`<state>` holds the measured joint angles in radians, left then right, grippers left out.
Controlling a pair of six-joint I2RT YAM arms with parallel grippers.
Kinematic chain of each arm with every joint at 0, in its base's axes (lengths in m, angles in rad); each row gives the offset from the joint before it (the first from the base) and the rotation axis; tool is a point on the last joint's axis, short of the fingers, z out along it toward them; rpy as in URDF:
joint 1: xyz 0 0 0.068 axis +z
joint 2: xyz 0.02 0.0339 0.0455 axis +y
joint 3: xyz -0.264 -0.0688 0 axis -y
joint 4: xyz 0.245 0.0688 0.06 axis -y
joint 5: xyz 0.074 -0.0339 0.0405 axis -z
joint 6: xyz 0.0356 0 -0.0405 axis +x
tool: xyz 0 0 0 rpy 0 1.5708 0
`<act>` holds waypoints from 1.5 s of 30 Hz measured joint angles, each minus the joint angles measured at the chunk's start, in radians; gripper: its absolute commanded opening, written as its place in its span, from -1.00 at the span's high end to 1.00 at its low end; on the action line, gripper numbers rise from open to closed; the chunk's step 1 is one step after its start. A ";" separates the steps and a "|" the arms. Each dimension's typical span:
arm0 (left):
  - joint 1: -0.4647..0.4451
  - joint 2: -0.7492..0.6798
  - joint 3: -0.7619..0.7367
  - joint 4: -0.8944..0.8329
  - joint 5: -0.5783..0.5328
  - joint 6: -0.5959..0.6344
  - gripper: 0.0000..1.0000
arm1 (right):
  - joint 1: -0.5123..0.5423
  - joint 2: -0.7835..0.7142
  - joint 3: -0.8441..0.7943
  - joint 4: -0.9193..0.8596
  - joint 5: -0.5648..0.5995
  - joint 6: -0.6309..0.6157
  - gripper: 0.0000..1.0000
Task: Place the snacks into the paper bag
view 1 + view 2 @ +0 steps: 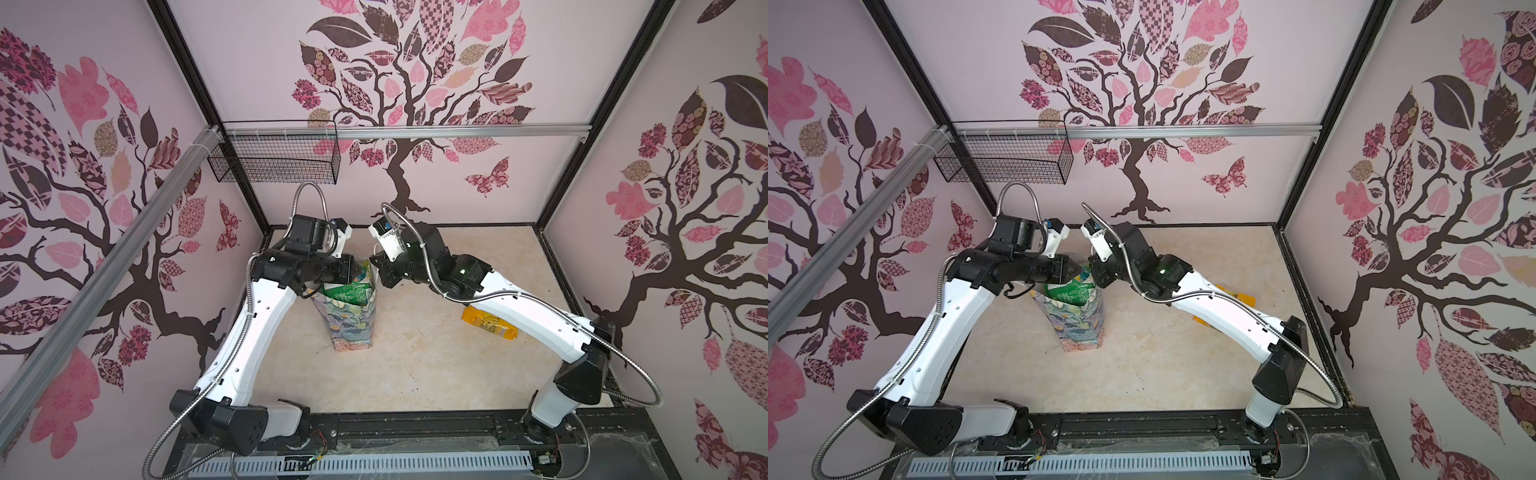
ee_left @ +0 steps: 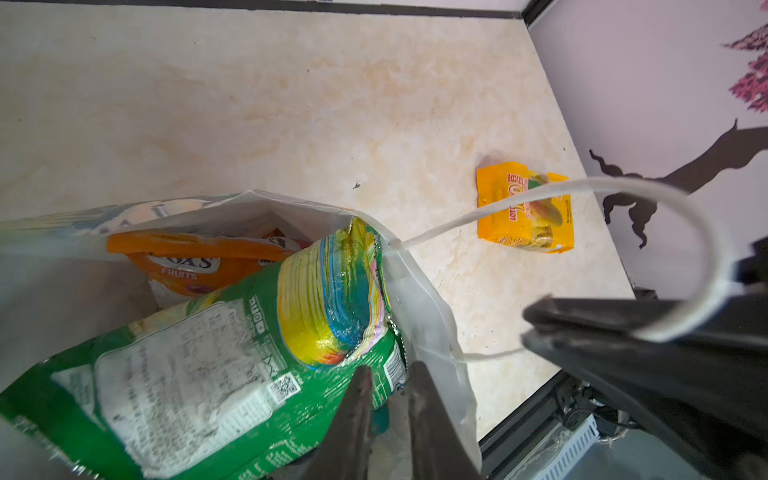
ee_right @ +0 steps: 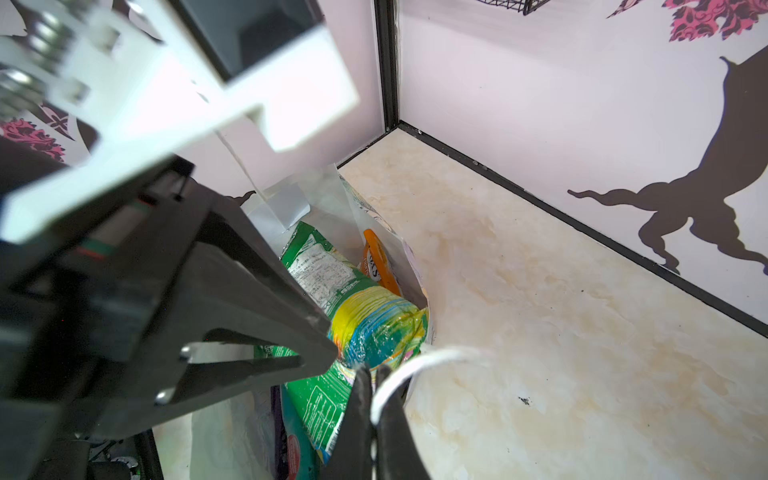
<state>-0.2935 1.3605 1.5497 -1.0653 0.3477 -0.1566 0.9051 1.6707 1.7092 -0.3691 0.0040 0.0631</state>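
The flowered paper bag [image 1: 353, 328] [image 1: 1077, 324] stands upright mid-table. Snacks fill it: a green packet [image 1: 347, 291] [image 2: 208, 374] [image 3: 324, 274] leans out of the mouth, with an orange one [image 2: 187, 266] and a teal one [image 3: 297, 440] beside it. A yellow packet [image 1: 488, 322] [image 2: 525, 208] lies flat on the table, half under my right arm. My left gripper [image 1: 356, 270] [image 2: 390, 370] is at the bag's mouth, fingers close together around the green packet's corner; whether they pinch it is unclear. My right gripper [image 1: 376, 266] [image 3: 374, 370] is shut on the bag's white cord handle [image 2: 685, 232] [image 3: 436, 355].
A black wire basket [image 1: 274, 158] hangs on the back wall's rail, above and left of the bag. Patterned walls enclose the marble-look table [image 1: 415, 365] on three sides. Both wrists crowd together over the bag's mouth.
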 measured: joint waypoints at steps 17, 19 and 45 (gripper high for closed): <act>-0.002 0.206 -0.024 0.100 -0.074 -0.025 1.00 | -0.003 -0.092 -0.089 -0.006 -0.001 -0.013 1.00; -0.002 0.231 -0.027 0.126 -0.074 -0.035 1.00 | -0.003 -0.092 -0.089 -0.005 -0.001 -0.015 1.00; -0.003 0.273 0.070 0.195 -0.252 0.007 0.46 | -0.003 -0.093 -0.103 0.005 -0.008 -0.007 0.96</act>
<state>-0.2962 1.6333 1.6196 -0.8703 0.0956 -0.1493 0.9016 1.5776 1.6062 -0.3637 -0.0040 0.0559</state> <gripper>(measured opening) 0.253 0.047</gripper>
